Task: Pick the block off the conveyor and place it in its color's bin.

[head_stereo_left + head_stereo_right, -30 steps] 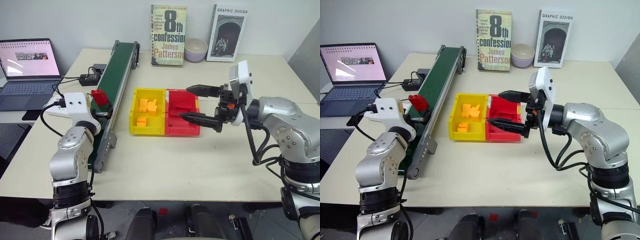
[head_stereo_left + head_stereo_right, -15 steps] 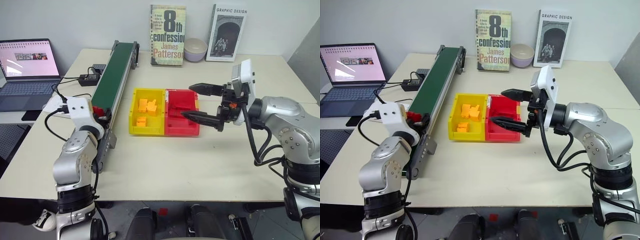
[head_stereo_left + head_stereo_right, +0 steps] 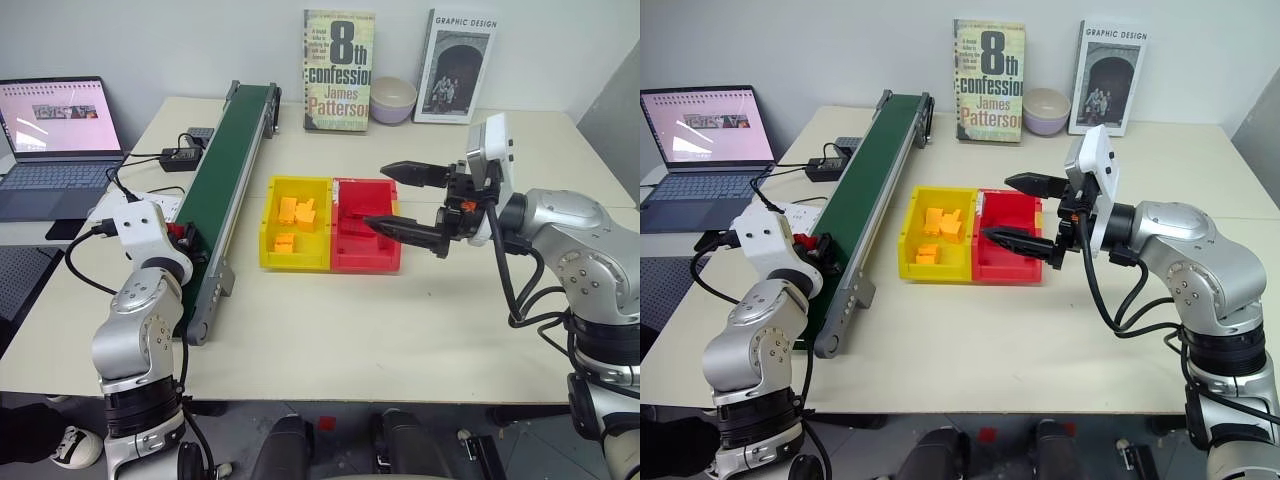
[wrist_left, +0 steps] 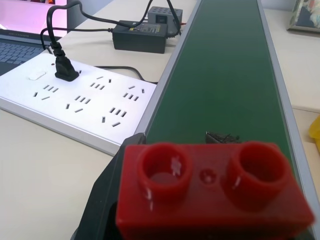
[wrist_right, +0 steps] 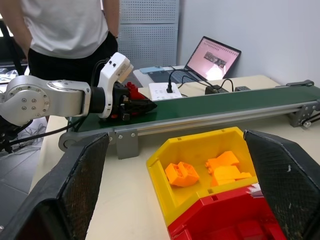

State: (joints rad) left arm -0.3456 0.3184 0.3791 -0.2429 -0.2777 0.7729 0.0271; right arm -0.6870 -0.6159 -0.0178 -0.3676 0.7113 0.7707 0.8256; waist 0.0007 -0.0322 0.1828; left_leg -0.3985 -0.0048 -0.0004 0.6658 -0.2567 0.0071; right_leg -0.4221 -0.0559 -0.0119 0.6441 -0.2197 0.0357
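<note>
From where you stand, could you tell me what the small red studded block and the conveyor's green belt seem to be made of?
Small red studded block: apparently moulded plastic, glossy, with highlights on its two round studs.
Long dark green conveyor belt: probably rubbery or coated fabric, matte, showing no glare; its side rails look like bare silver metal.

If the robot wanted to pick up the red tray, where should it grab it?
Probably by the red tray's rim. It is an open-top box with thin upright walls, so one finger could go inside and one outside. The right gripper hangs open just beside its right wall, so coming down onto that wall looks easiest. The left wall sits right against the yellow tray, leaving no room for a finger there.
</note>
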